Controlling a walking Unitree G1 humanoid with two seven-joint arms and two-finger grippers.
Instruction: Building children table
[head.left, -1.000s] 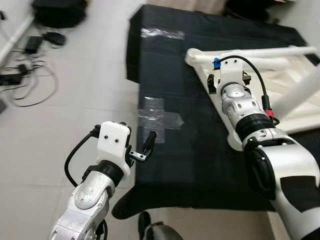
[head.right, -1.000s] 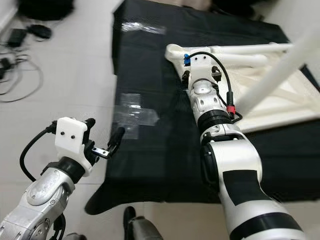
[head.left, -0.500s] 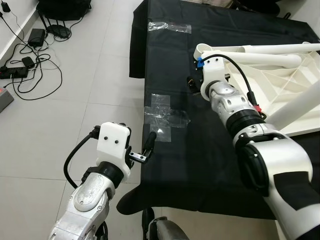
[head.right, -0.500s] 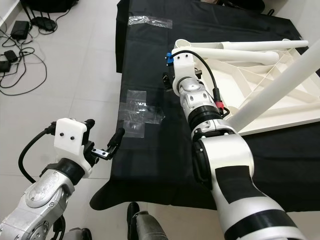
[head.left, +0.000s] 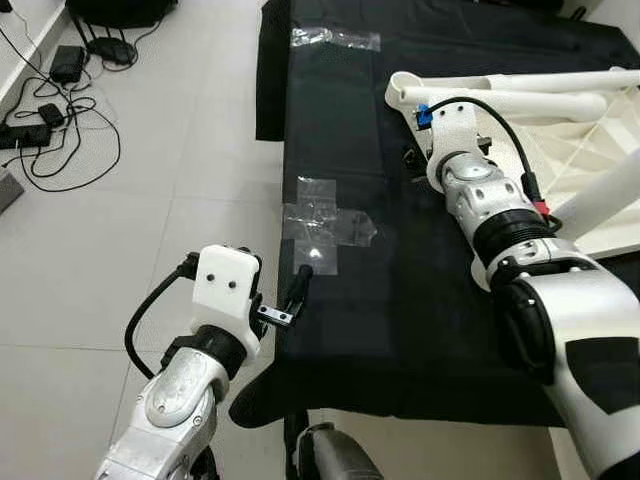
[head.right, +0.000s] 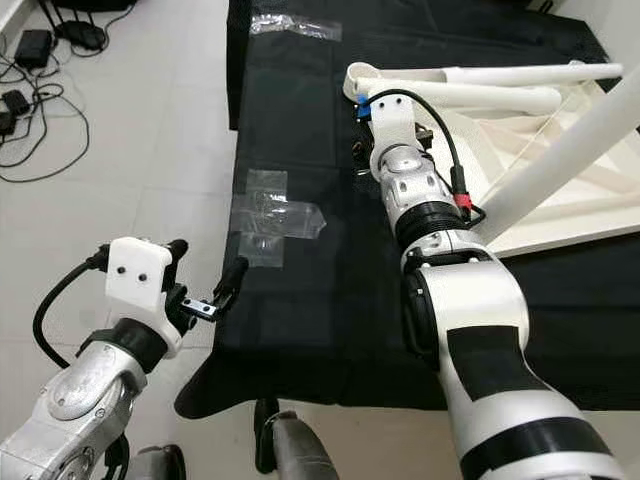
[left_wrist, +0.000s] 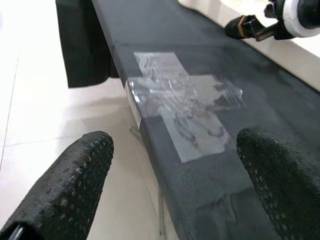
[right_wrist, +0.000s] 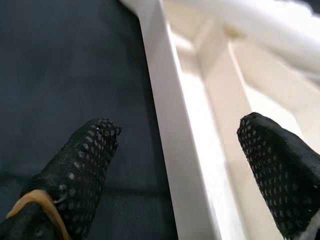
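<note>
A white children's table (head.left: 560, 160) lies upside down on the black cloth (head.left: 400, 300). One white leg (head.left: 520, 100) lies along its far side. Another leg (head.right: 565, 150) slants up across the right of the view. My right gripper (right_wrist: 180, 127) is open near the table's far-left corner. Its fingers stand either side of the frame's white rim (right_wrist: 162, 80), one over the cloth and one over the inside of the frame. My left gripper (head.left: 275, 290) hangs open at the cloth's near-left edge, just short of a cross of clear tape (head.left: 325, 222).
The black cloth covers a low surface whose left edge (left_wrist: 135, 107) drops to a tiled floor (head.left: 120, 240). Cables and power adapters (head.left: 60, 110) lie on the floor at far left. Another strip of tape (head.left: 335, 38) is stuck at the cloth's far end.
The whole view has shifted as the head moved. My right gripper has shifted only a little at the table's left rim. The left gripper holds the same pose.
</note>
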